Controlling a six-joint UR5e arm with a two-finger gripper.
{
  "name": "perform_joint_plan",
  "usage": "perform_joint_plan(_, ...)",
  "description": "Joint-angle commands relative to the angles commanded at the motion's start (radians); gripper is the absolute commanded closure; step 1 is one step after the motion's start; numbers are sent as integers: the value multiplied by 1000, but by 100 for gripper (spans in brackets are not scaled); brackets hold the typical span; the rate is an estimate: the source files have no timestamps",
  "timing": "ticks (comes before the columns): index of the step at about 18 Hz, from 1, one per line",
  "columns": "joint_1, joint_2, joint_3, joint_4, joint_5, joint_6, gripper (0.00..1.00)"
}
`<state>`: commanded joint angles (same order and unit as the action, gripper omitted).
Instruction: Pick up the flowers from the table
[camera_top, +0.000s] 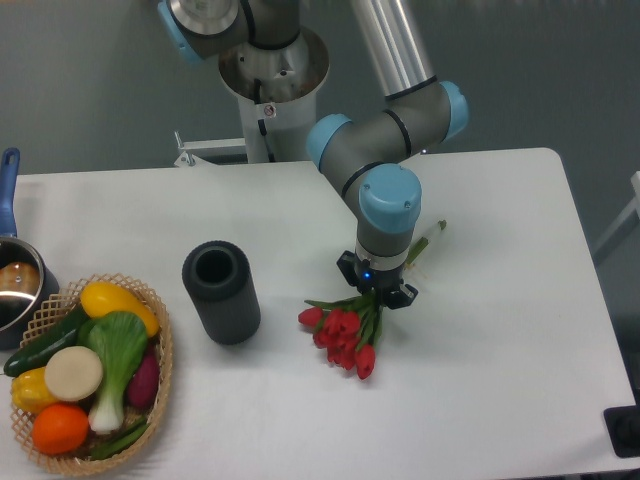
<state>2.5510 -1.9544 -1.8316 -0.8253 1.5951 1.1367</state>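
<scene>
A: What is lying on the surface (500, 350)?
B: The flowers (345, 332), red tulip heads bunched together and pointing toward the lower left.
A: And the stems?
B: Green and tied, they are running up and right under the hand (378, 290), their end (428, 236) showing beyond it.

On the tabletop (500, 400), my tool (377, 288) sits over the flowers (345, 328); cylinder (221, 292) at nine o'clock, basket (160, 385) beyond.
</scene>
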Motion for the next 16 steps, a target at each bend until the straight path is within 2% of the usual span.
perform_joint_plan(3,12,23,28,-2,72,-5,100)
perform_joint_plan(7,69,28,87,-15,65,-40,100)
perform_joint_plan(11,103,28,167,-89,63,-37,100)
perform_joint_plan(15,129,26,250,-129,43,-29,100)
perform_joint_plan(16,135,26,268,-156,43,-29,100)
